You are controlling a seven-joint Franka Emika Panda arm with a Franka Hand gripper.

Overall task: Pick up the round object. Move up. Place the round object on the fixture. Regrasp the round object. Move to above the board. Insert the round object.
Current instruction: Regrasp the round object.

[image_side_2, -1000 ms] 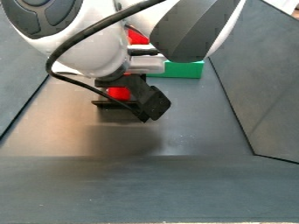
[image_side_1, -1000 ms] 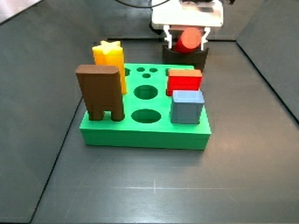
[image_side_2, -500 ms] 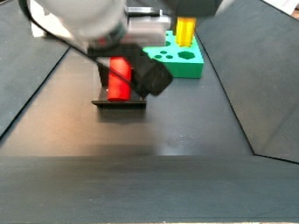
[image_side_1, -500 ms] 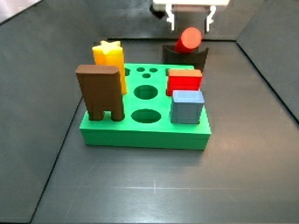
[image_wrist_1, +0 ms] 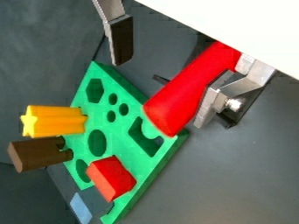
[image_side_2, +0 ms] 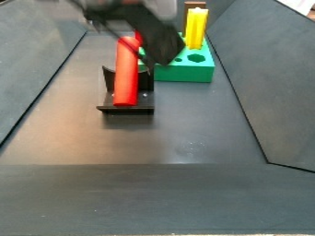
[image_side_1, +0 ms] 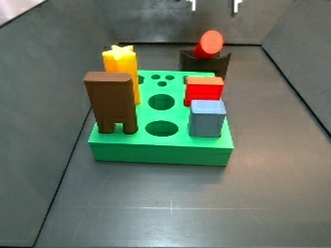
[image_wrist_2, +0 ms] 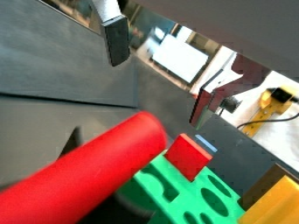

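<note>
The round object, a long red peg (image_side_1: 208, 43), lies across the notch of the dark fixture (image_side_1: 203, 62) behind the green board (image_side_1: 162, 138). In the other side view the peg (image_side_2: 125, 66) rests slanted on the fixture (image_side_2: 125, 103). My gripper (image_side_1: 214, 5) is open and empty, high above the peg; only its fingertips show at the frame's edge. In both wrist views the gripper (image_wrist_1: 165, 77) (image_wrist_2: 158, 87) stands wide open with the peg (image_wrist_1: 187, 87) (image_wrist_2: 82, 175) below it and apart from both fingers.
On the board stand a tall brown arch-legged block (image_side_1: 112, 101), a yellow star block (image_side_1: 119, 61), a red cube (image_side_1: 203, 90) and a grey-blue block (image_side_1: 207, 118). Round holes (image_side_1: 162, 101) are open in its middle. Dark walls enclose the floor.
The gripper rose straight up, almost out of the side view. The peg stays on the fixture.
</note>
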